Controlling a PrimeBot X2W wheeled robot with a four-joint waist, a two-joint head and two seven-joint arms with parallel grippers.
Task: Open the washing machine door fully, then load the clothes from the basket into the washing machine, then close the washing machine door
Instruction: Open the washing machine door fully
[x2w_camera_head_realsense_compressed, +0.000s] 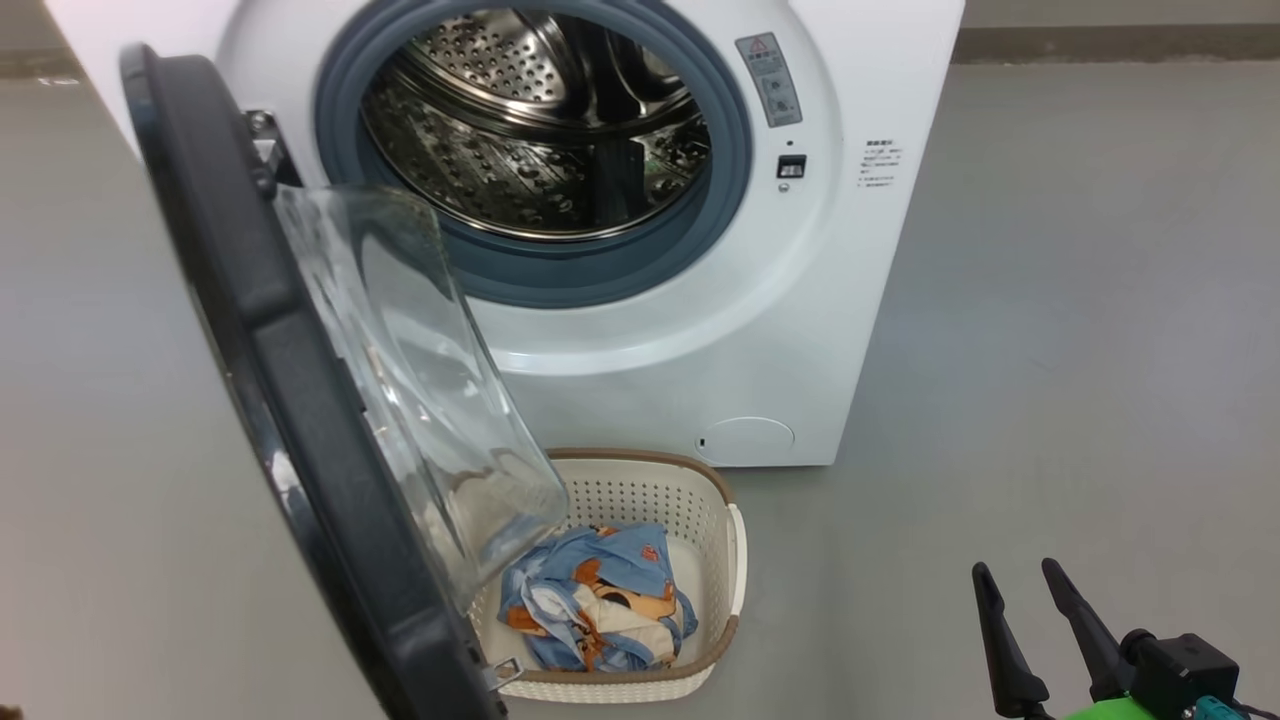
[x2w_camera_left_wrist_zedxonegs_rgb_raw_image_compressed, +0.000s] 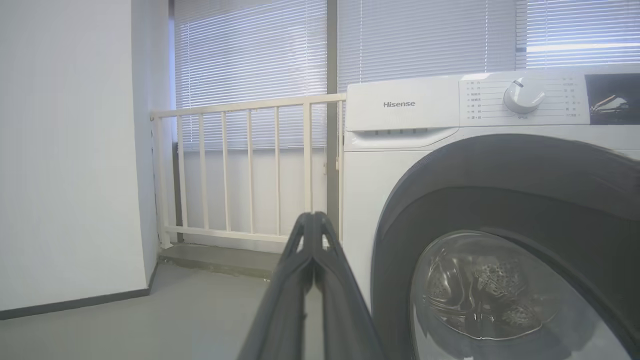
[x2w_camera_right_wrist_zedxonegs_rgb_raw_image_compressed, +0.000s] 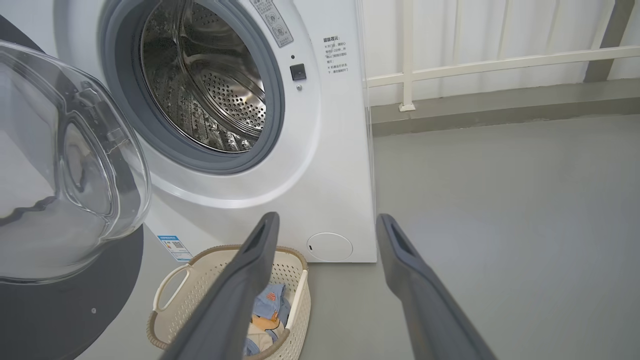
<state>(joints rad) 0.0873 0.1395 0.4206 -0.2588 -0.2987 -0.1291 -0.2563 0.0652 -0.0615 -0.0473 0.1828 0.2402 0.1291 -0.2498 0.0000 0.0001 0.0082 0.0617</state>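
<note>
Washing machine (x2w_camera_head_realsense_compressed: 860, 300) standing on grey floor (x2w_camera_head_realsense_compressed: 1080, 350), its top being cropped in head view; left wrist view is giving its dial (x2w_camera_left_wrist_zedxonegs_rgb_raw_image_compressed: 523, 95). Washing machine door (x2w_camera_head_realsense_compressed: 250, 330) hanging open at left, glass bowl overlapping and blurring part of the basket (x2w_camera_head_realsense_compressed: 650, 470), which is sitting just before the machine. Blue patterned clothes (x2w_camera_head_realsense_compressed: 600, 600) lying bunched inside. Right pincer (x2w_camera_head_realsense_compressed: 1015, 568) hovering spread, empty. Left pincer (x2w_camera_left_wrist_zedxonegs_rgb_raw_image_compressed: 313, 216) pressing closed on nothing.

Illumination was even and diffuse in all my views, daylight entering through the slatted blinds (x2w_camera_left_wrist_zedxonegs_rgb_raw_image_compressed: 250, 70) behind the washing machine (x2w_camera_left_wrist_zedxonegs_rgb_raw_image_compressed: 400, 165); specular glare marked the steel drum (x2w_camera_head_realsense_compressed: 540, 130) and the glass of the washing machine door (x2w_camera_head_realsense_compressed: 420, 380), shadows on the floor (x2w_camera_head_realsense_compressed: 1050, 350) were soft, and my left gripper (x2w_camera_left_wrist_zedxonegs_rgb_raw_image_compressed: 312, 216) rendered hazy, low in contrast, at close range.
</note>
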